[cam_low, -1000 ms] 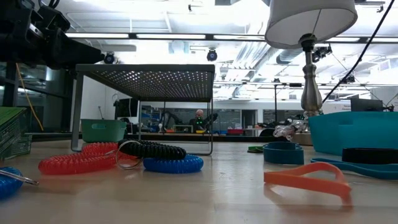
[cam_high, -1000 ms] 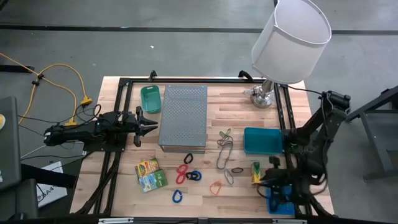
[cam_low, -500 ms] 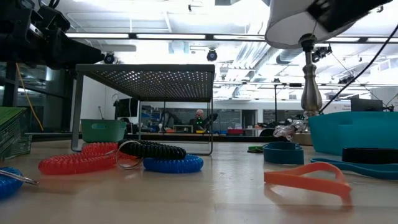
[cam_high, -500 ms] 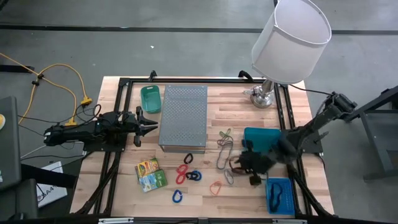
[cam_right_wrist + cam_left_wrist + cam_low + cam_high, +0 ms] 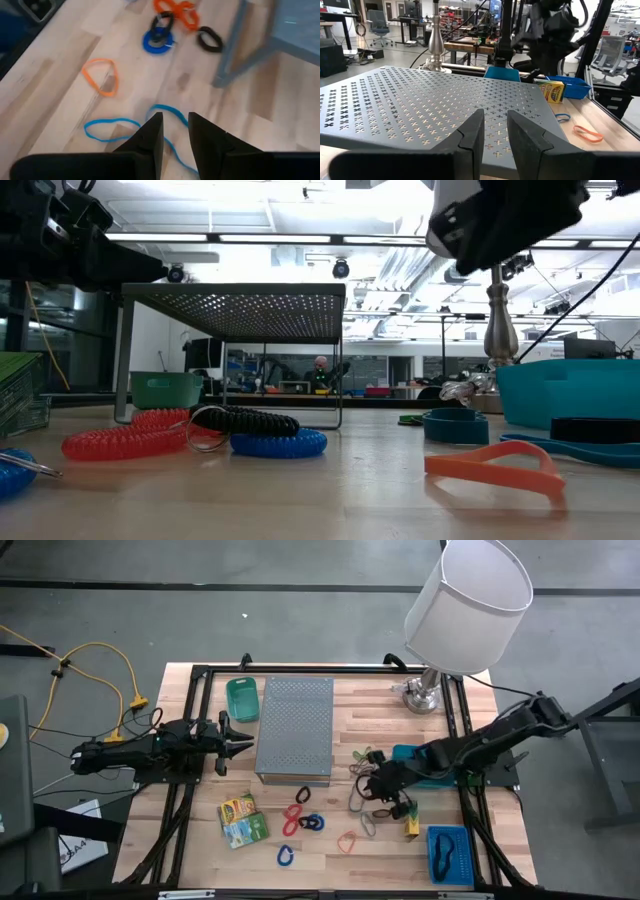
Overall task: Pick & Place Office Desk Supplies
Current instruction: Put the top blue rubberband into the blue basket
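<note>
- Right now, your right gripper point(image 5: 378, 783) is hanging over the middle of the wooden table point(image 5: 330, 845), above the thin rubber bands point(image 5: 362, 790). Its two dark fingers point(image 5: 150, 134) are sitting with a small gap between them, and nothing is in the gap.
- Looking past those fingers, you are seeing a blue rubber band point(image 5: 125, 127) lying flat on the wood, with an orange rubber band point(image 5: 101, 80) near it.
- Your left gripper point(image 5: 240, 743) is waiting at the left side of the big grey metal box with little holes point(image 5: 295, 728). Its fingers point(image 5: 470, 137) are also standing a little apart, holding nothing.
- Red, black and blue curly loop clips point(image 5: 303, 820) are lying in a bunch in front of the grey box.
- Two yellow-green printed packets point(image 5: 241, 820) are lying side by side to the left of the clips.
- A small yellow box point(image 5: 411, 821) is lying next to the blue basket point(image 5: 450, 853).
- A lamp with a white shade point(image 5: 467, 605) is standing at the far right corner.
</note>
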Controlling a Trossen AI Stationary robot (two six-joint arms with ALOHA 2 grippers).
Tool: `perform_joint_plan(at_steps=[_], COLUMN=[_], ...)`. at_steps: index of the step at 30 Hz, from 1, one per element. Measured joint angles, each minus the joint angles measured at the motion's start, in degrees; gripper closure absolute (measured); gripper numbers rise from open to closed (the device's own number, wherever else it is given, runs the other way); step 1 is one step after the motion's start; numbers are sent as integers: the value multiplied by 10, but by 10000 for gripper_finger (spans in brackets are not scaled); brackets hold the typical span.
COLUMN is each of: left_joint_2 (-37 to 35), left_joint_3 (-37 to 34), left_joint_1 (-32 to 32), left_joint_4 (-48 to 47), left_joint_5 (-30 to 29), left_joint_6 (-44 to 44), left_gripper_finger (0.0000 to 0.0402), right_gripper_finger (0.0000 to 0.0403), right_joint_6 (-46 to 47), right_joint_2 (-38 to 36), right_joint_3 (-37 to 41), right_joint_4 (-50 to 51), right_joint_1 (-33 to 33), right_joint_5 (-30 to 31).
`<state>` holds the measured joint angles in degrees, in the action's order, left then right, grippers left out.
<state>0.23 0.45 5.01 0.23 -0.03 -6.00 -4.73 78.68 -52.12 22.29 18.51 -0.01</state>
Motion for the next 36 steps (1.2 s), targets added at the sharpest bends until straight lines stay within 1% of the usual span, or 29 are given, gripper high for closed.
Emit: perform_joint_plan(at_steps=[6,11,15,20,26,31,36], left_joint_2=[0,0,0,0,0,0,0], left_joint_3=[0,0,0,0,0,0,0], left_joint_1=[0,0,0,0,0,0,0], left_joint_4=[0,0,0,0,0,0,0], left_joint_5=[0,0,0,0,0,0,0], left_joint_6=[0,0,0,0,0,0,0], left_gripper_finger=[323,323,323,323,323,323,323], right_gripper_finger=[323,323,323,323,323,323,323], right_joint_6=[-34,-54,-40,-16,1,1,2], right_joint_2=[73,126,155,174,175,177,201], right_joint_3=[0,0,0,0,0,0,0], right_joint_4=[-43,-70,-79,-83,-92,-98,-108], right_joint_1=[-15,-14,-14,-13,-9,-2,3], right_joint_5=[-47,-52,-74,-79,-75,-70,-79])
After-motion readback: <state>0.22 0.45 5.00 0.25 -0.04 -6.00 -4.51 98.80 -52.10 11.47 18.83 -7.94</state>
